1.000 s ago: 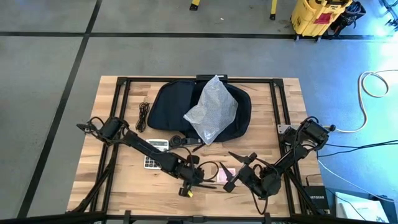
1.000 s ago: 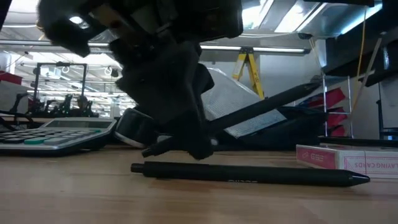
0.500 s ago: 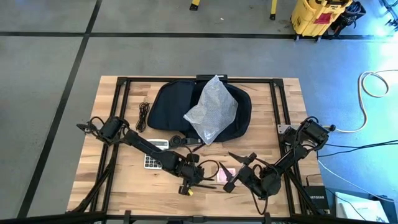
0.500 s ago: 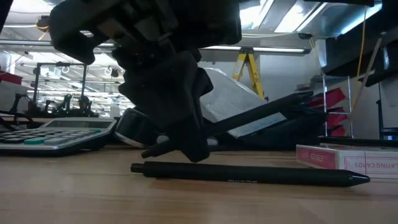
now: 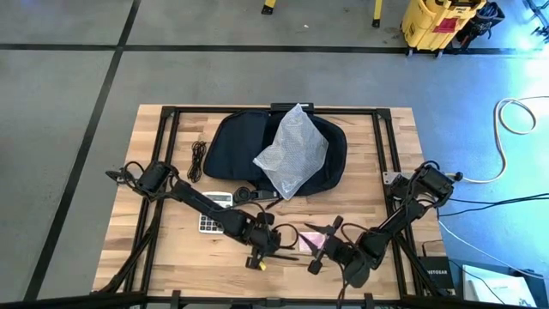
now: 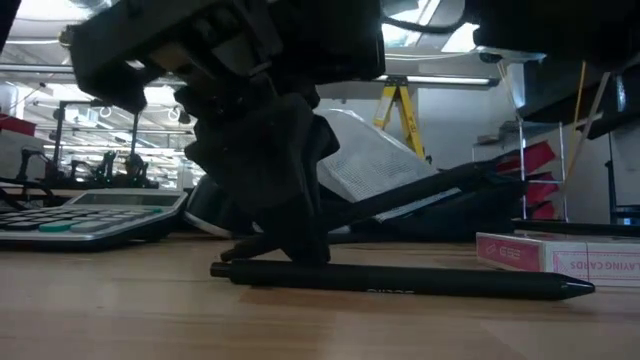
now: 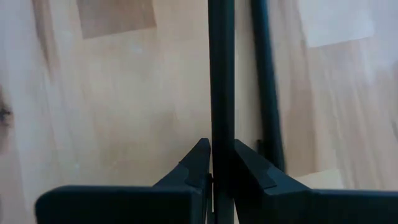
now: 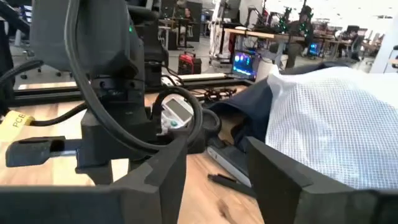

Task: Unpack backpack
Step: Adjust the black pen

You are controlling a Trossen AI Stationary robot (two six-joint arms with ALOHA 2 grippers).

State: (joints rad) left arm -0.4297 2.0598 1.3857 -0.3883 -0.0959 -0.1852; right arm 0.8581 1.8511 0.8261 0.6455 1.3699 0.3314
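Observation:
The dark backpack (image 5: 244,146) lies at the table's far middle, and a crinkly clear bag (image 5: 293,153) rests on top of it. Near the front middle my left gripper (image 5: 266,243) is shut on a black pen (image 6: 420,192). A second black pen (image 6: 400,283) lies flat on the wood just below it. My right gripper (image 5: 319,247) hangs level just to the right, open (image 8: 214,165), pointing at the left arm and the backpack with nothing between its fingers. My left gripper pinches the black pen's shaft (image 7: 222,134) between its two fingertips, coming slanting down from the table's left. The pen runs on past the fingertips and slants, one end raised toward the backpack (image 6: 480,172) and the other low (image 6: 238,250) by the lying pen. Whether that low end touches the table I cannot tell.
A calculator (image 5: 213,212) sits left of the left arm and a coiled black cable (image 5: 198,160) lies at the far left. A pink box of playing cards (image 5: 310,241) lies between the two grippers. Bare wood shows at the right and near left.
My right gripper has sunk toward the table and turned at the wrist, so that its fingers now lie lower beside the card box. The pen in my left gripper slants less steeply than before: its raised end has come down while its low end has stayed by the lying pen.

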